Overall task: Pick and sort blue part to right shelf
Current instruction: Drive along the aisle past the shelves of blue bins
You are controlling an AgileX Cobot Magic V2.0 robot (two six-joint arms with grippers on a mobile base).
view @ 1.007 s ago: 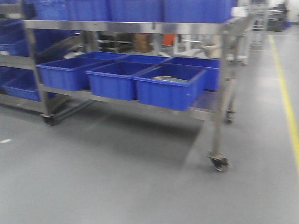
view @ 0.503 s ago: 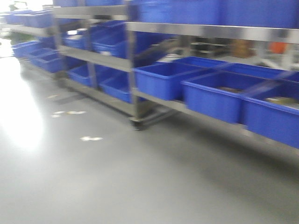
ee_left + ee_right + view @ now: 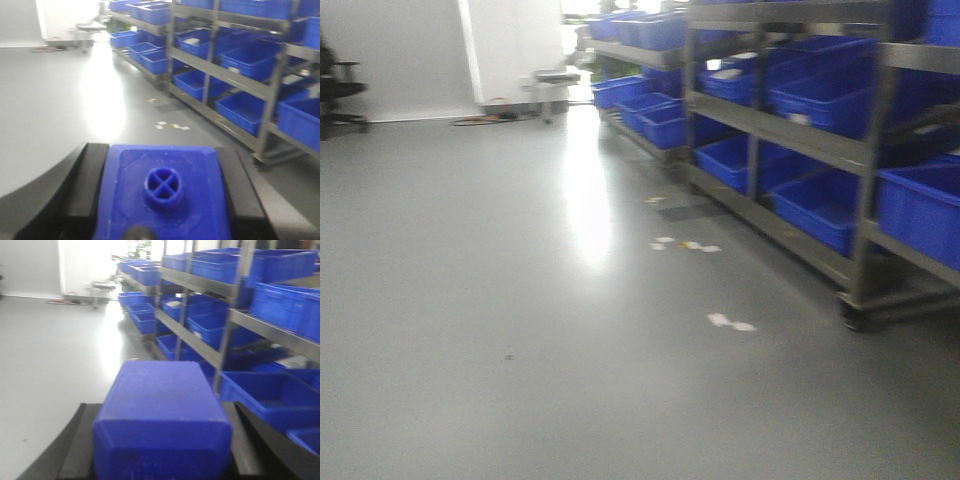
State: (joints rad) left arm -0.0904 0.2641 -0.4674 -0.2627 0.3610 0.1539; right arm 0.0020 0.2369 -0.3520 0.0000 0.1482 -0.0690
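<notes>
- The left gripper [image 3: 162, 200] is clamping a blue moulded plastic part with a round cross-ribbed boss [image 3: 163, 184] between its black fingers [image 3: 90, 180]; the right gripper [image 3: 160, 440] is gripping a plain blue plastic block [image 3: 162, 405].
- Both parts are sitting well apart from the grey steel racks of blue plastic bins [image 3: 800, 125] lining the right side.
- Risk is arising from motion: blurred frames are suggesting a moving base, and a jolt could be loosening either part.
- White scraps [image 3: 730, 322] are lying on the glossy grey floor [image 3: 500, 320], possibly catching wheels.
- The rack's corner post and caster [image 3: 853, 316] are jutting nearest; open floor is spreading left toward a black office chair [image 3: 340, 85].
</notes>
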